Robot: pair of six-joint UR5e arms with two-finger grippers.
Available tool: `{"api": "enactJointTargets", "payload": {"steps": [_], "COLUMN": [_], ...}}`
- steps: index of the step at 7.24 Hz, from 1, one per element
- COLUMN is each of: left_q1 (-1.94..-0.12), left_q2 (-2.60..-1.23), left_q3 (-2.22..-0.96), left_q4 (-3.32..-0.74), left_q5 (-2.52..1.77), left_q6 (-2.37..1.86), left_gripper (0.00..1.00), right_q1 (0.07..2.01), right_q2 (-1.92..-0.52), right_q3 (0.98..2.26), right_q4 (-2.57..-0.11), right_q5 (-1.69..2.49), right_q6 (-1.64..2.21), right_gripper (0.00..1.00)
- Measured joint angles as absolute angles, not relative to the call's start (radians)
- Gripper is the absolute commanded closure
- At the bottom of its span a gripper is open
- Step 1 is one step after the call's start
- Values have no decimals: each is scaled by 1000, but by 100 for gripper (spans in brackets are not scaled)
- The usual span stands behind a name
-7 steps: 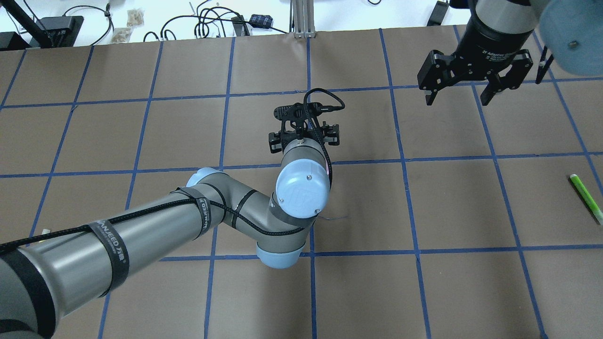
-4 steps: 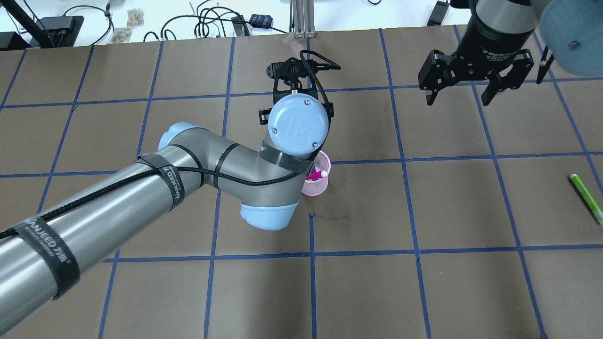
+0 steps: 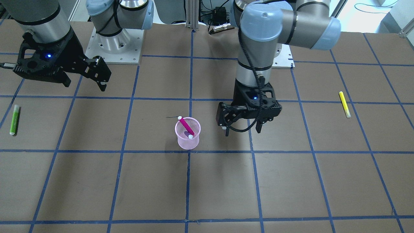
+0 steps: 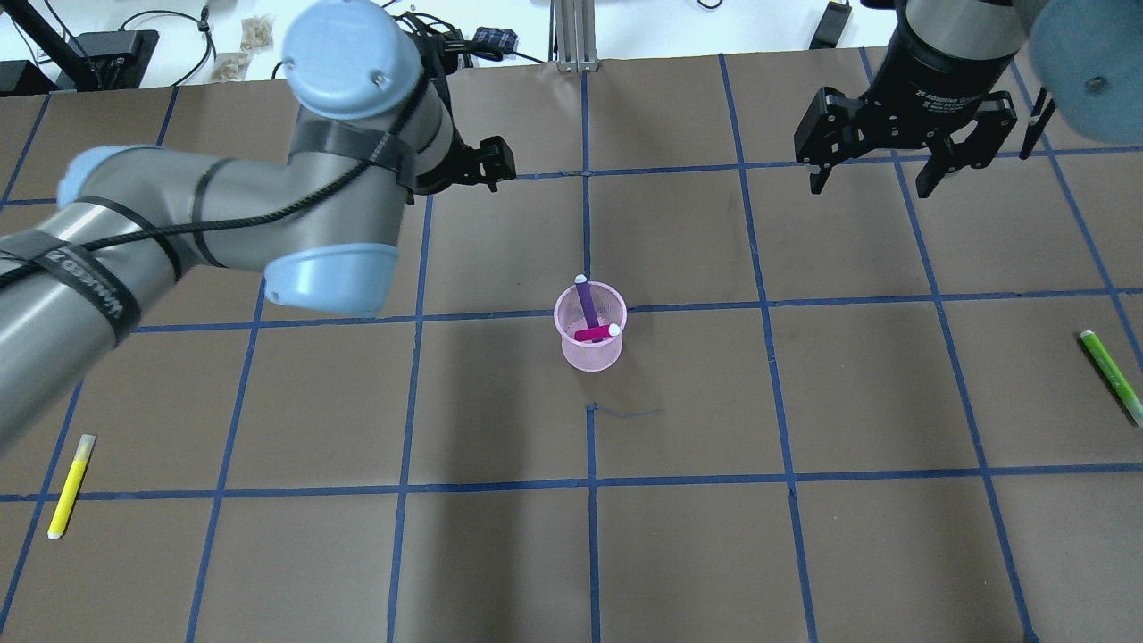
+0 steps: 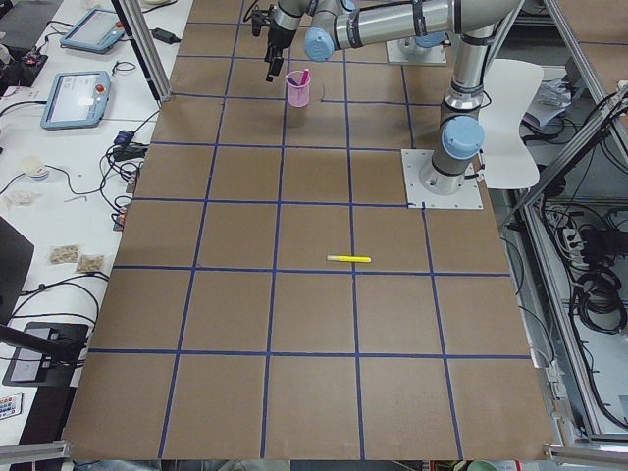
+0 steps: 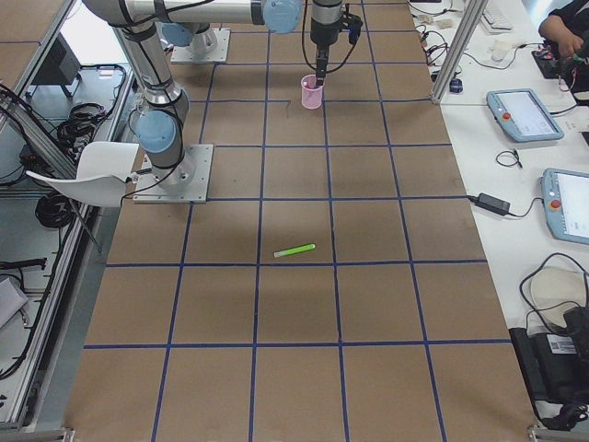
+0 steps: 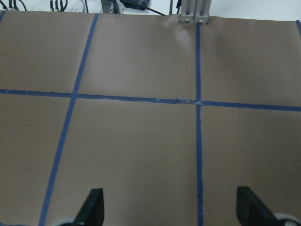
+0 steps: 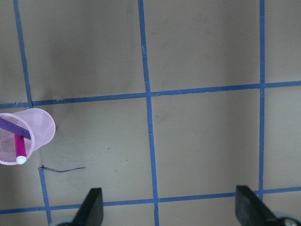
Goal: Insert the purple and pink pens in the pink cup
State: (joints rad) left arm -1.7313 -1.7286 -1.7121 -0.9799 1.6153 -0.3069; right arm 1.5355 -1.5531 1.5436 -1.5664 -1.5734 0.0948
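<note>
Already in the cup: both pens, and both claws empty

Upright on the brown-papered table (image 4: 804, 554) stands the pink cup (image 4: 591, 359), at a crossing of blue tape lines (image 4: 848, 304). The purple pen (image 4: 587, 304) leans inside it, its white tip poking over the far rim. The pink pen (image 4: 594, 334) lies slanted in the cup as well, its white cap resting at the rim.

The left gripper (image 3: 242, 129) hangs above the table on the robot's left of the cup, clear of it. Its jaws are spread wide, with nothing between them; the left wrist view shows only paper and tape in the gap.

The right gripper (image 4: 871, 186) hovers well apart from the cup on the robot's right, toward the table's far edge. It is likewise splayed apart and empty.

A green marker (image 4: 1110, 375) lies flat about midway between the cup and the table's right edge, and a yellow marker (image 4: 70, 485) lies about midway to the left edge, both well away from the cup.
</note>
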Motion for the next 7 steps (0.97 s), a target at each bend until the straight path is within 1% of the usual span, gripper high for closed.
{"api": "enactJointTargets", "payload": {"steps": [2,3,5,7], "left_q1": [-1675,-1670,-1665,-1642], "left_q2": [-1693,-1673,-1638,-1612], "left_q3": [-1559,-1516,-1487,-1487], "left_q4": [-1338,-1449,-1562,-1567], "left_q5": [1568,1568,1609,1654], "left_q6": [-300,-299,-283,-128], "left_gripper": [0,0,0,0], "right_q1": [1536,1536,1537,1538], "right_q2": [-1565,-1572,-1579,-1580], "right_q3": [1547,1552,1562,1564], "right_q4": [-1562,-1558,-1556,-1556], "right_q5": [-1569,-1567,-1562,-1566], "right_q6": [112,113,112,109], "right_gripper": [0,0,0,0]}}
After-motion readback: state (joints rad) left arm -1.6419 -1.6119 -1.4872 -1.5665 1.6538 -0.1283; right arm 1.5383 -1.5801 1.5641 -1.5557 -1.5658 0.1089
